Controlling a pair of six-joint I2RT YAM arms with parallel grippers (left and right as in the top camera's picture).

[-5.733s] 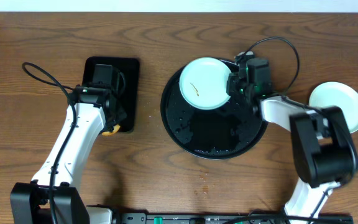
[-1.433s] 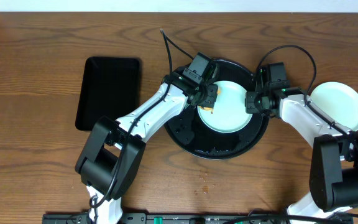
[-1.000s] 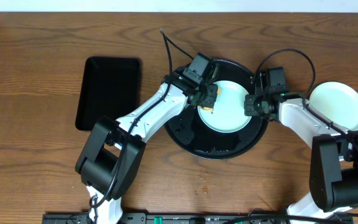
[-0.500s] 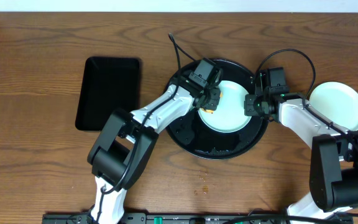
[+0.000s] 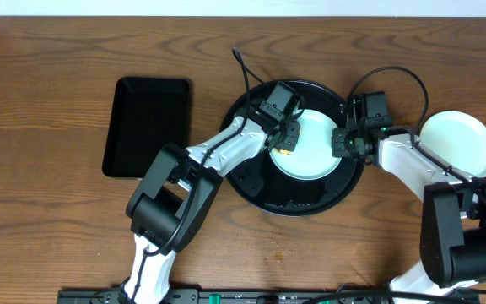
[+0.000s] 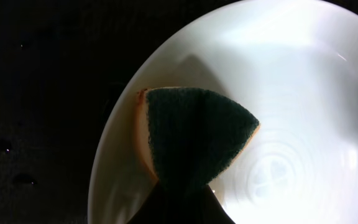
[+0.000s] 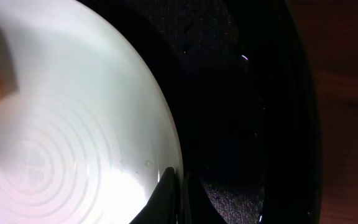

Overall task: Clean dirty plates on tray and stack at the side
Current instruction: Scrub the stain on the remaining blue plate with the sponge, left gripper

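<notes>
A pale blue-white plate (image 5: 313, 145) lies in the round black tray (image 5: 251, 173). My left gripper (image 5: 284, 145) is shut on a sponge (image 6: 194, 138), orange with a dark green scouring face, and presses it onto the plate's left part (image 6: 303, 93). My right gripper (image 5: 340, 142) is shut on the plate's right rim (image 7: 178, 186), one finger above and one below; the plate (image 7: 73, 124) fills the left of that view. A second pale plate (image 5: 457, 143) sits on the table at the right, outside the tray. The pale yellow plate is not in view.
A rectangular black tray (image 5: 147, 125) lies on the wooden table at the left. Water drops speckle the round tray's floor (image 7: 229, 93). The right arm's cable (image 5: 392, 74) loops above the tray's right edge.
The left arm came from the rectangular tray to the plate with the sponge. Over the last second the sponge slid slightly right on the plate. The right gripper kept holding the rim.
</notes>
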